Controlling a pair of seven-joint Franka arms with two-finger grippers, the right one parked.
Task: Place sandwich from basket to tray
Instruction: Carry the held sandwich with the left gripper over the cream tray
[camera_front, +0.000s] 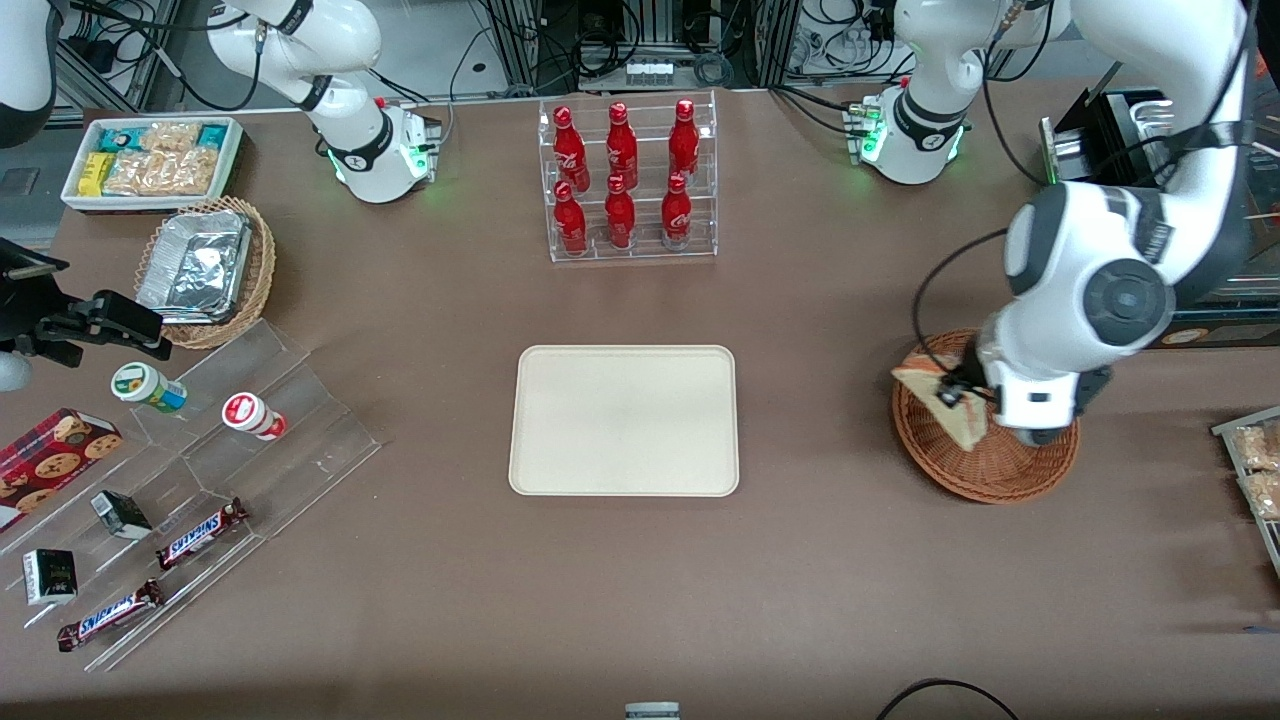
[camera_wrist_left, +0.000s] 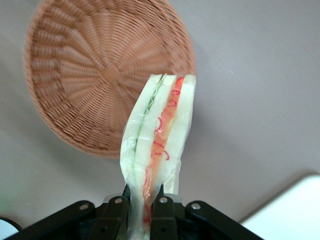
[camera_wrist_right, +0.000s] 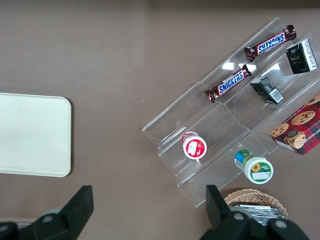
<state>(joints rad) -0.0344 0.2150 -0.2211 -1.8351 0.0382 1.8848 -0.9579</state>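
Note:
My left gripper (camera_front: 962, 392) is shut on the sandwich (camera_front: 938, 400), a white bread wedge with red and green filling, and holds it lifted above the reddish-brown wicker basket (camera_front: 1000, 465). In the left wrist view the fingers (camera_wrist_left: 165, 212) pinch the sandwich (camera_wrist_left: 160, 130) by its narrow end, with the basket (camera_wrist_left: 90, 75) below it holding nothing. The cream tray (camera_front: 624, 420) lies flat at the table's middle, toward the parked arm's end from the basket; its corner shows in the left wrist view (camera_wrist_left: 290, 210).
A clear rack of red bottles (camera_front: 628, 180) stands farther from the front camera than the tray. A lighter wicker basket with a foil container (camera_front: 205, 268), a white snack bin (camera_front: 152, 160) and a clear stepped stand with snacks (camera_front: 190, 500) lie toward the parked arm's end.

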